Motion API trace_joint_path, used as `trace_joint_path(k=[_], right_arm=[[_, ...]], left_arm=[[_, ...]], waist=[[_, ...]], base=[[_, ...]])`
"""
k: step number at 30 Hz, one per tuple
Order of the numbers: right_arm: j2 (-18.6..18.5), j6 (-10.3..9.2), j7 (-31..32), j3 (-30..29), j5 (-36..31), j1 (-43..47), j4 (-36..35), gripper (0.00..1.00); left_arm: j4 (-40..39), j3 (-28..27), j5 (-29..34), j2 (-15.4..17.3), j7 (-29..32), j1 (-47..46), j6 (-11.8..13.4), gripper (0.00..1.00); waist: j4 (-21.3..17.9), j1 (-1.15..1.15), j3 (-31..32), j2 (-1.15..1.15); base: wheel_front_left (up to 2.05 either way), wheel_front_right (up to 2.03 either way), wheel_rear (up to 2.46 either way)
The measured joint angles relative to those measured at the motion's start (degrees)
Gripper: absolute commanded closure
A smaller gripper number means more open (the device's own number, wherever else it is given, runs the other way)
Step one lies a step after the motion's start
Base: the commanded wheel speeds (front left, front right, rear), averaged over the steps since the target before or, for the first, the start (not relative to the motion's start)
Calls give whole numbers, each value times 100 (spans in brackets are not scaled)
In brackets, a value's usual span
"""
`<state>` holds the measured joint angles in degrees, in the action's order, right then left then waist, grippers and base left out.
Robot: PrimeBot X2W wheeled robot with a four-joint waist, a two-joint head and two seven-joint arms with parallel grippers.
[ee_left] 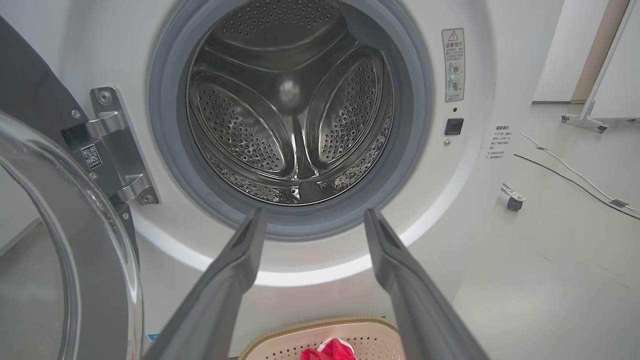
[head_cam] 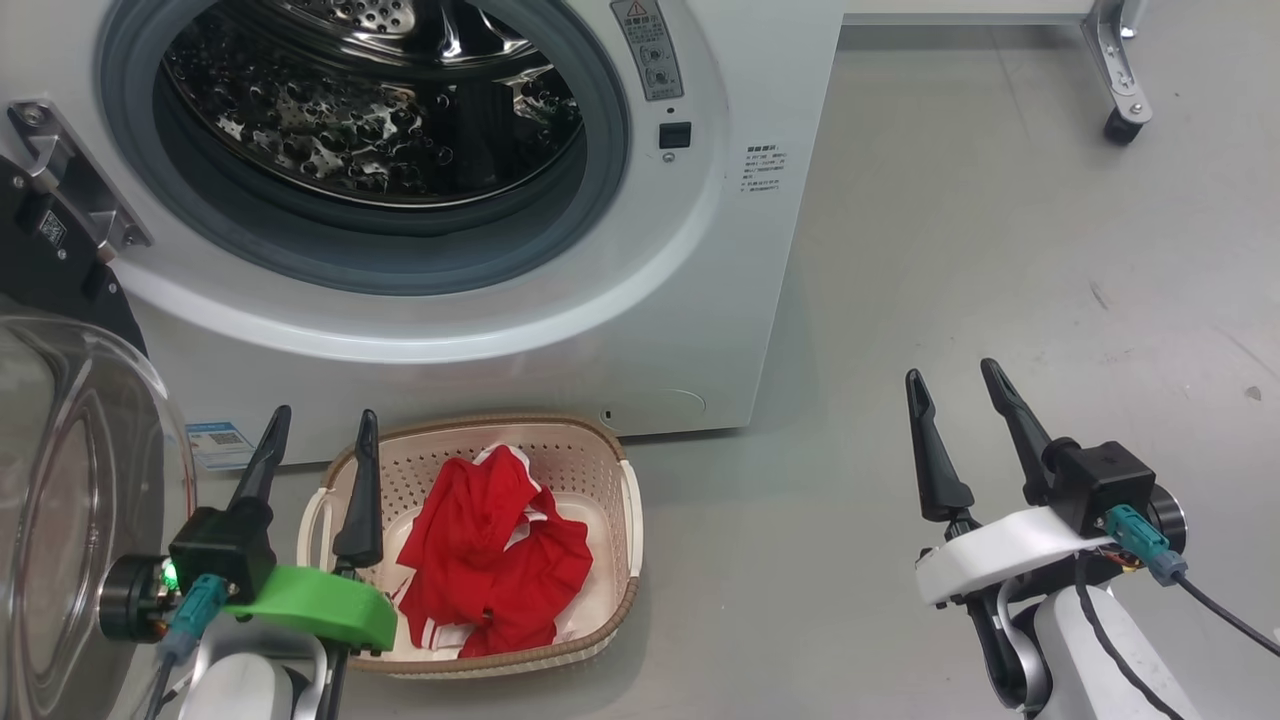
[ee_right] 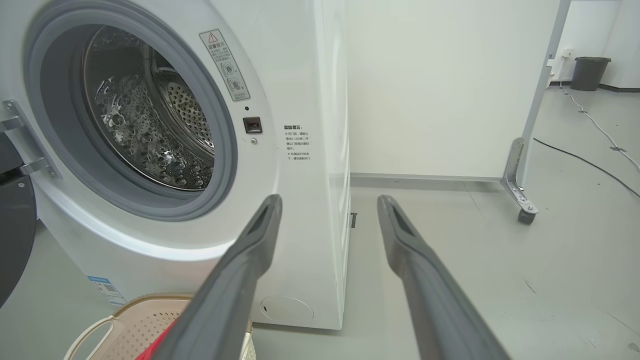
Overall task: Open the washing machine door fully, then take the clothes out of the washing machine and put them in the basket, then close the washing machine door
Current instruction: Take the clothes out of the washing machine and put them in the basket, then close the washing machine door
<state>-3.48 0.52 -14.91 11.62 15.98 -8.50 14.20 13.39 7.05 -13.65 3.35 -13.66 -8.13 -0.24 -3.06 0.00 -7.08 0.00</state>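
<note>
The washing machine stands before me, big and white, its grey rubber ring framing a shiny perforated steel drum; the washing machine door is swung wide open on its hinge at my left, black rim behind and bulging clear glass bowl turned outward. The basket, cream with perforated sides and a brown woven-look rim, sits on the floor just in front of the machine's base, below the opening; the clothes, bright red with white trim, lie crumpled inside it.
</note>
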Motion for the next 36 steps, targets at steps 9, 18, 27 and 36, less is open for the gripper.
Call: trace_joint_path(k=[9,18,27,36], right_arm=[[9,0,0,1,-11,87,-42,0],[19,0,0,-3,-56,99,-82,0],[25,1,0,-15,-56,134,-93,0],[29,10,0,-49,-57,150,-113,0]], left_arm=[[-319,22,0,1,172,289,80,0],[-634,36,-11,4,303,475,104,0],[-905,38,-12,5,412,573,153,0],[-1126,44,-11,22,513,660,202,0]], waist=[[-34,0,26,0],[-42,0,22,0],[-45,0,3,0],[-42,0,-11,0]], base=[[0,0,0],[0,0,0],[0,0,0],[-4,4,0]])
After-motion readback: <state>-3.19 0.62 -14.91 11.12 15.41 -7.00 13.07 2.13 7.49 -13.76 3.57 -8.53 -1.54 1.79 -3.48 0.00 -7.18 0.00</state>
